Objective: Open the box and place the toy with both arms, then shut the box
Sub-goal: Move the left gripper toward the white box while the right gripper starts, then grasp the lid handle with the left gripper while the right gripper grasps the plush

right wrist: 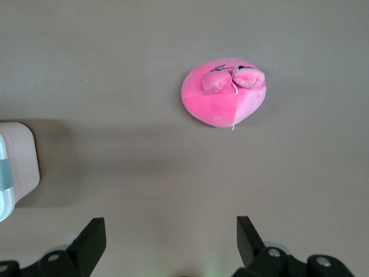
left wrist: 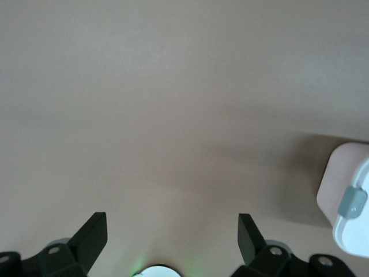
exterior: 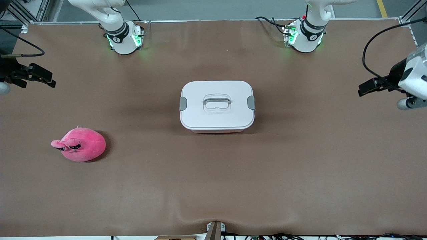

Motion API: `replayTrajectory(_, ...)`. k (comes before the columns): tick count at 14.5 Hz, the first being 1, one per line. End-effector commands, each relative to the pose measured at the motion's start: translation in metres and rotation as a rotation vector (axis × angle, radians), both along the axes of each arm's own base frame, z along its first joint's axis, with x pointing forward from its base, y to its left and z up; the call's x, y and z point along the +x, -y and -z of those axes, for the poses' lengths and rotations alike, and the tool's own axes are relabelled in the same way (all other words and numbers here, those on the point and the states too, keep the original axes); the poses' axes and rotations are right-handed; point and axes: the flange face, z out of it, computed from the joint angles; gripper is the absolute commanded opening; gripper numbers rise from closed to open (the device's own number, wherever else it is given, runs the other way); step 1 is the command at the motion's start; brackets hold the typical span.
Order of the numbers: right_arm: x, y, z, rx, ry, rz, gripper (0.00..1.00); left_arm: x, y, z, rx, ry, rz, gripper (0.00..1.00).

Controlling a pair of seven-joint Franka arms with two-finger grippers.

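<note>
The box [exterior: 217, 106] sits shut in the middle of the table, its white lid on, a grey clip [exterior: 183, 103] at each end and a recessed clear handle [exterior: 217, 101] on top. The pink plush toy [exterior: 81, 145] lies on the table toward the right arm's end, nearer to the front camera than the box. My left gripper [left wrist: 172, 222] is open and empty over bare table at the left arm's end; the box's end [left wrist: 349, 196] shows in its view. My right gripper [right wrist: 170, 226] is open and empty over bare table, with the toy [right wrist: 225, 95] and a box corner [right wrist: 17, 167] in view.
The brown table mat [exterior: 300, 173] covers the whole table. The arm bases [exterior: 125, 38] stand along the edge farthest from the front camera. Black cables [exterior: 373, 50] hang by the left arm's wrist [exterior: 412, 76].
</note>
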Motion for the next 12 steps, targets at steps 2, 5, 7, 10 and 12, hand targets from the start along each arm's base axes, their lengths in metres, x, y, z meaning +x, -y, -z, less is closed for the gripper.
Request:
replayTrajectory(2,0.001,0.001,-0.004,-0.014,0.002,-0.006,1.00,0.001,0.025,-0.006,0.013,0.014,-0.143,1.00)
replayTrajectory(5,0.006,0.008,0.006,-0.017,-0.018,0.009,1.00,0.001,0.056,0.005,-0.003,-0.009,-0.268,1.00)
replayTrajectory(7,0.008,0.008,0.007,-0.017,-0.015,0.006,1.00,-0.002,0.084,0.004,-0.010,-0.001,-0.350,1.00)
replayTrajectory(10,0.016,0.008,0.020,-0.017,-0.032,0.006,1.00,-0.006,0.116,0.017,0.004,-0.022,-0.454,1.00)
replayTrajectory(12,0.022,0.008,0.032,-0.018,-0.054,0.006,1.00,-0.007,0.125,0.022,0.003,-0.027,-0.486,1.00)
